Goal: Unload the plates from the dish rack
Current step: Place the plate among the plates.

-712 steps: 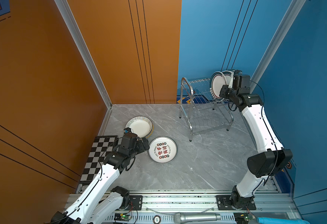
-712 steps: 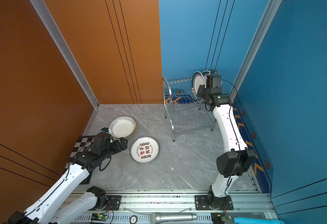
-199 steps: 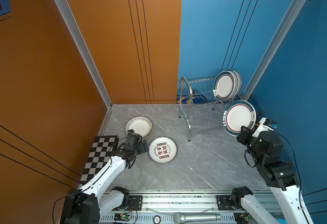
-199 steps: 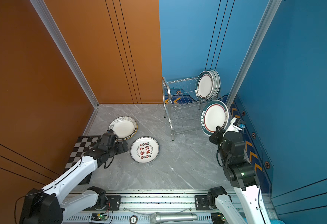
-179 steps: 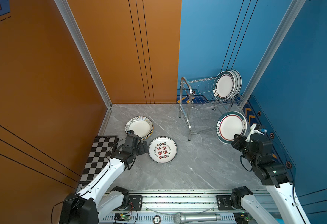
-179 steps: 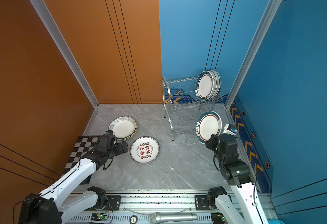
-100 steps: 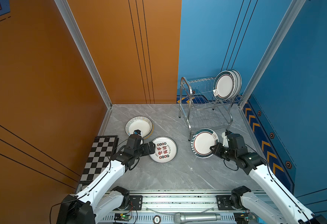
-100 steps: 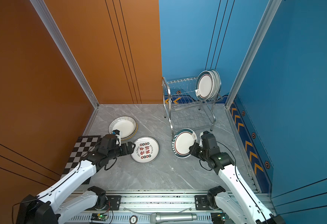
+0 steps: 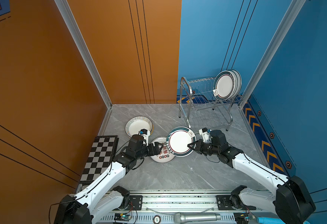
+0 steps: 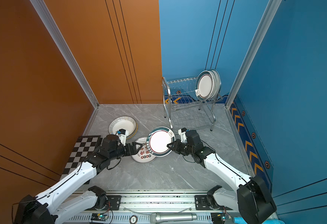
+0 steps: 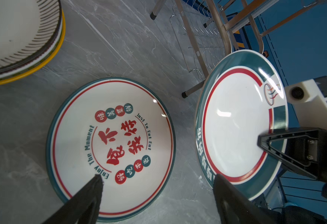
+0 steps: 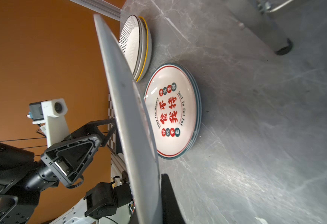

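Now: right claw pressed together on the rim of a green-banded plate, with one finger lying across its white face. The plate is held off the table, tilted, its face turned up and toward the left claw. A red ring runs inside the green band. A small steaming-bowl emblem sits in a white break of the band, near the right claw's fingers. White characters run along the band on the left claw's side, too skewed to read.

Left claw is spread wide, pinching nothing. One tip hangs over the lettered plate, which lies flat below it. The other tip is at the green band of the held plate; touching or not, cannot tell.

The lettered plate reads "Enjoy The Moment" and "Just To Eat Eat" in green arcs around four large red Chinese characters. Two rows of small red and green dots each carry a character.

Beside the left claw's wrist, away from the right claw, is a stack of striped plates with a yellow rim lowest. A chequered board lies behind the left claw, alongside its forearm.

The rack stands beyond the right claw, well apart. A few banded plates stand upright at the end of its top tier.
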